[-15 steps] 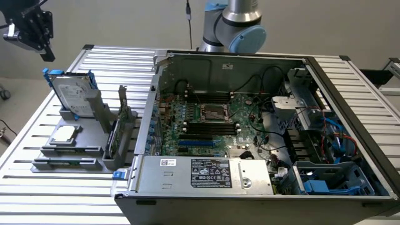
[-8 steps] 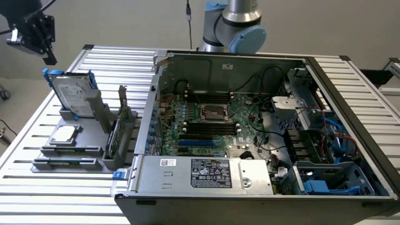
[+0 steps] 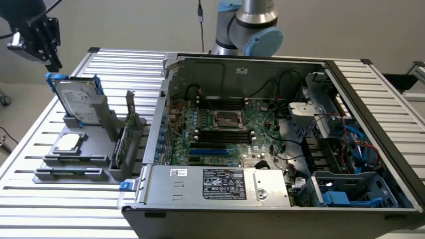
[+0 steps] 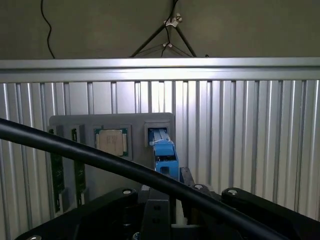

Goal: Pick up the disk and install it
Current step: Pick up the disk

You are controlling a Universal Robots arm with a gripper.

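The disk is a silver-grey drive with a white label and blue rails. It stands upright on edge in a slot of the grey holder at the exterior view's left. My gripper hangs just above and slightly left of the disk's top edge, apart from it and holding nothing. In the wrist view the disk appears edge-on, blue rail uppermost, right above the wrist's black body.
A small square CPU chip lies in the holder beside the disk, and memory cards stand next to it. The open computer case fills the slatted table's right, with a grey power-supply box and a blue-railed drive bay. A black cable crosses the wrist view.
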